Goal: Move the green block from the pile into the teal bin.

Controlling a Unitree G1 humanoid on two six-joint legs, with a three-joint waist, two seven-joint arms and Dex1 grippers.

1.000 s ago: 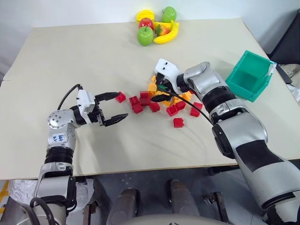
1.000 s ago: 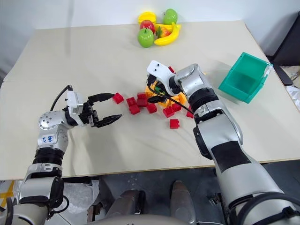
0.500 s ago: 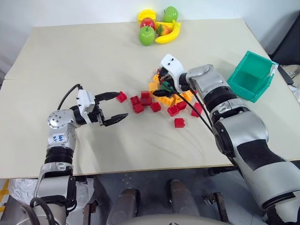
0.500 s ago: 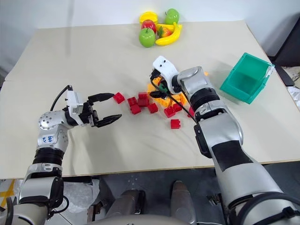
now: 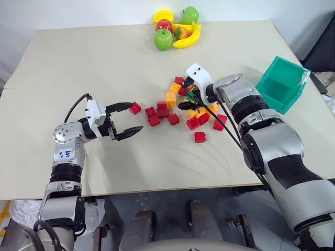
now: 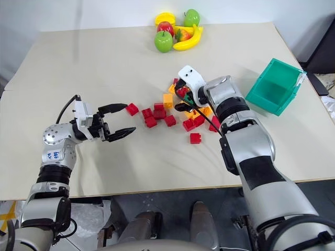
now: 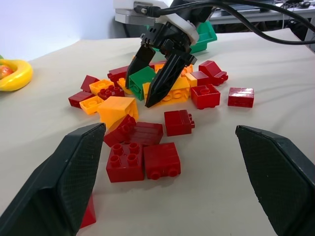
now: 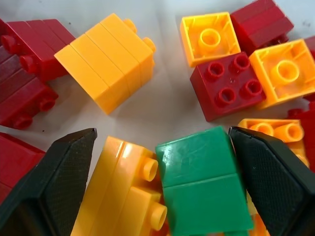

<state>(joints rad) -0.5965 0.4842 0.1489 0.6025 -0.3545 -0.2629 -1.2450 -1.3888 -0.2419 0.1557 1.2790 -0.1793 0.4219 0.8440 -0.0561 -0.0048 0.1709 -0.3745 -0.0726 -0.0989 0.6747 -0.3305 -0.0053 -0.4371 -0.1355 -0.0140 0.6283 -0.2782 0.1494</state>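
The right hand [image 7: 158, 73] is wide open and holds nothing, fingers angled down into the pile [image 5: 189, 108] on the table [image 5: 104, 57]. The green block [image 8: 202, 189] lies between its fingertips, beside an orange brick [image 8: 123, 196]. The left hand [image 5: 125, 119], open and empty, is well apart. The teal bin [image 5: 281, 84] stands on the robot's right.

A single green block [image 8: 202, 184] was seen among the pile [image 5: 188, 111] of red and orange-yellow studded bricks, spread on a plain cream surface [image 5: 104, 68]. The bin [image 5: 281, 84] was coloured teal. Black fingers were shown on the right end effector [image 7: 158, 81] beneath a white housing, and textured black pads [image 7: 64, 182] on the left end effector [image 5: 128, 120]. Green, red and yellow toy fruit [image 5: 175, 29] was noted.
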